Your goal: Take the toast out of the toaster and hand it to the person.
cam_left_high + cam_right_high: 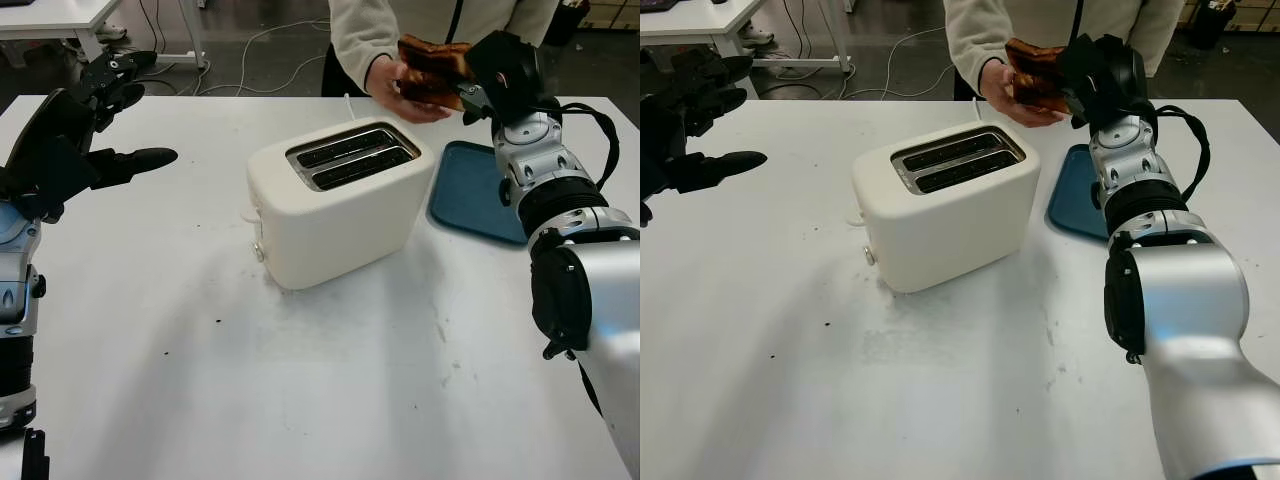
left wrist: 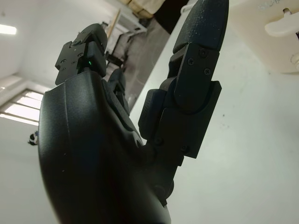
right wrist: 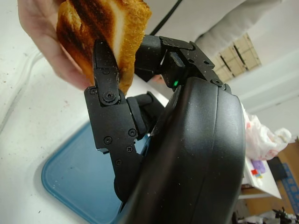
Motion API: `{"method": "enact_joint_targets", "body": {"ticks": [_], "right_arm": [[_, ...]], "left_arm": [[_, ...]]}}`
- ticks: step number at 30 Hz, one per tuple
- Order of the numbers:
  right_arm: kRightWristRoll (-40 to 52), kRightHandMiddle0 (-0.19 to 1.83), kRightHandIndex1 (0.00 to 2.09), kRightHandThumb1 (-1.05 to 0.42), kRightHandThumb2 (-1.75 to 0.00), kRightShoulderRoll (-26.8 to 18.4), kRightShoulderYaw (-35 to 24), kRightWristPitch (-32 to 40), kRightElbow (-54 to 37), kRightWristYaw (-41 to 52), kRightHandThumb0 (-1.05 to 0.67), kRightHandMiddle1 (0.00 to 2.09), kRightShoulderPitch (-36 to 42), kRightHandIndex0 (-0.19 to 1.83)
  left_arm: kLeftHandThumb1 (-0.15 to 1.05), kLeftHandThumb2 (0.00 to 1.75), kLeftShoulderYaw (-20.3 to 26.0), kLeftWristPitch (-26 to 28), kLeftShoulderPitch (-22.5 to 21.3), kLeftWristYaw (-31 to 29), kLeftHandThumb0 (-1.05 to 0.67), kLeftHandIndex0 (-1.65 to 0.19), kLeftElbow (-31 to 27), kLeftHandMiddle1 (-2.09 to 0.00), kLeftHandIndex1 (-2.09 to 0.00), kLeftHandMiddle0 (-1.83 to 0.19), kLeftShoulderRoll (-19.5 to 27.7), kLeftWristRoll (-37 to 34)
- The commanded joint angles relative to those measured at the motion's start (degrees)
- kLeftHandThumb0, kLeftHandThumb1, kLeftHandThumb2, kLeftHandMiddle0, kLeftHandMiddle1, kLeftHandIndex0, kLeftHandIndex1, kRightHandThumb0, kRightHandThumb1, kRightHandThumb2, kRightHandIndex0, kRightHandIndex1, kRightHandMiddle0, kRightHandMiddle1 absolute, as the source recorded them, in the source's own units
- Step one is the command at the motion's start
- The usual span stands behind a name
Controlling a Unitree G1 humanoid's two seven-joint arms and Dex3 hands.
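Nearest me, the toaster (image 1: 340,200) sits mid-bench; my right hand (image 1: 500,70) grips toast (image 1: 432,70) at the person's hand (image 1: 400,90) by the far edge; left hand (image 1: 70,140) released, raised over the left edge.

No legible text or labels.

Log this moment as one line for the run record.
stage: handover | right hand: shut on toast, at person's hand | left hand: open, raised far side | toaster: slots empty

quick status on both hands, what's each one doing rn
Left hand: open, holding nothing, raised over the table's far left.
Right hand: shut on the toast, at the person's hand.
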Motion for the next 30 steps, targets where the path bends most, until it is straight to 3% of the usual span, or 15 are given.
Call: {"method": "enact_joint_targets", "body": {"ticks": [1,6,10,13,14,15,16,17,18,19,21,23,25,30], "right_arm": [[0.1,0.54,1.75,-0.92,-0.3,0.2,0.2,0.6,0.1,0.3,-0.35,1.75,0.0,0.89],[-0.2,0.47,1.75,-0.92,-0.25,0.5,0.4,1.5,0.2,-0.9,-0.34,1.71,-0.2,0.8],[0.4,0.53,1.75,-0.92,-0.26,0.8,0.0,2.1,0.2,-1.1,-0.3,1.74,-0.5,0.89],[0.8,0.49,1.75,-0.92,-0.25,1.0,-0.4,2.6,0.2,-1.3,-0.28,1.64,-0.5,0.86],[1.2,0.43,1.75,-0.92,-0.25,0.9,-0.8,2.3,0.1,-0.4,-0.27,1.51,-0.4,0.84],[1.1,0.49,1.75,-0.92,-0.25,0.7,-0.7,1.9,0.1,0.6,-0.3,1.0,-0.2,0.82],[0.4,0.55,1.75,-0.92,-0.24,0.4,0.1,1.7,0.0,1.6,-0.33,0.92,-0.1,0.82],[-0.5,0.63,1.7,-0.92,-0.21,0.0,0.9,1.6,0.0,2.3,-0.4,1.03,0.0,0.81],[-1.7,0.67,1.63,-0.92,-0.18,-0.3,2.1,1.6,0.0,2.8,-0.48,1.12,0.0,0.81],[-2.4,0.76,1.4,-0.92,-0.15,-0.6,3.0,1.4,0.0,3.2,-0.58,1.02,-0.1,0.83],[-2.4,0.84,1.0,-0.92,-0.11,-1.0,3.4,0.7,0.1,5.3,-0.69,0.71,-0.1,0.81],[-2.3,0.92,0.46,-0.92,-0.08,-1.3,3.6,0.1,0.1,7.1,-0.77,0.29,-0.1,0.84],[-0.8,0.85,0.16,-0.91,-0.05,-1.3,2.2,-0.5,0.0,8.8,-0.78,0.07,-0.1,0.76],[-0.5,0.64,0.01,-0.92,-0.02,-1.6,1.8,-2.3,-0.3,10.8,-0.79,0.0,-0.2,0.58]], "left_arm": [[0.89,0.0,0.1,-0.4,0.8,0.2,-0.9,0.0,0.1,-0.37,-0.37,0.0,0.2,-0.3],[0.89,0.0,0.1,0.1,1.0,0.2,-0.9,0.0,-0.3,-0.37,-0.38,0.0,0.2,-0.3],[0.89,0.0,0.2,-0.2,0.9,0.2,-0.91,0.0,0.0,-0.36,-0.37,0.0,0.2,-0.4],[0.89,0.0,0.1,0.1,0.9,0.3,-0.91,0.0,0.0,-0.35,-0.37,0.0,0.1,-0.3],[0.89,0.0,0.1,0.0,0.9,0.3,-0.91,0.0,0.0,-0.35,-0.37,0.0,0.2,-0.2],[0.89,0.0,0.1,-0.4,0.8,0.2,-0.91,0.0,0.2,-0.35,-0.37,0.0,0.1,-0.3],[0.89,0.0,0.2,-0.6,0.8,0.2,-0.9,0.0,0.3,-0.36,-0.37,0.0,0.1,-0.5],[0.89,0.0,0.2,-0.7,0.8,0.1,-0.9,0.0,0.3,-0.36,-0.37,0.0,0.1,-0.6],[0.88,0.0,0.2,-0.6,0.7,0.1,-0.89,0.0,0.3,-0.36,-0.38,0.0,0.1,-0.7],[0.88,0.0,0.2,-0.4,0.7,0.0,-0.89,0.0,0.2,-0.35,-0.37,0.0,0.1,-0.6],[0.89,0.0,0.1,-0.1,0.7,0.0,-0.89,0.0,0.0,-0.35,-0.37,0.0,0.3,-0.4],[0.89,0.0,0.0,0.0,0.7,0.0,-0.89,0.0,-0.2,-0.35,-0.37,0.0,0.3,-0.3],[0.89,0.0,0.0,0.0,0.6,0.2,-0.89,0.0,-0.3,-0.36,-0.37,0.0,0.2,-0.3],[0.89,0.0,0.0,-0.2,0.6,0.2,-0.89,0.0,-0.3,-0.37,-0.38,0.0,0.2,-0.2]]}}
